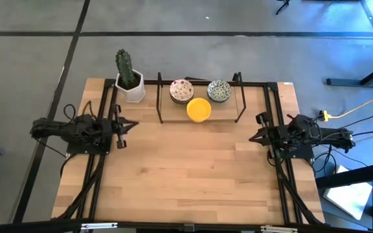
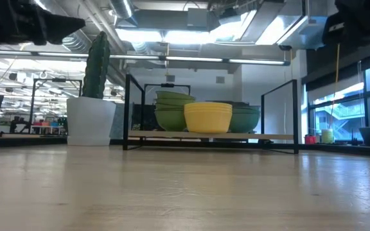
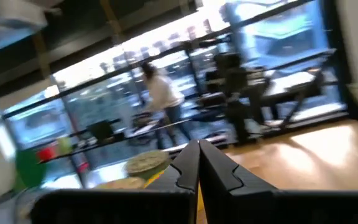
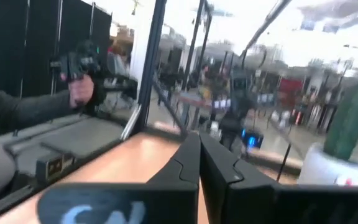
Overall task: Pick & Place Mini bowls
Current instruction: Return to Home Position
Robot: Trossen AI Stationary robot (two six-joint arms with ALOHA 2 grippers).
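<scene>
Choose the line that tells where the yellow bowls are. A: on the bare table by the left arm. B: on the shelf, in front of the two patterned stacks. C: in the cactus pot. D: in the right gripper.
B: the yellow bowls sit on the shelf, nearer the table's middle than the red-pink stack and the green stack; left gripper and right gripper hang empty at the sides.

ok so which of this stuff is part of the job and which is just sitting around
Job: pink bowls, green bowls, yellow bowls, stacked on the shelf; left gripper and right gripper, shut, at the sides.
Lying about: cactus pot.
</scene>
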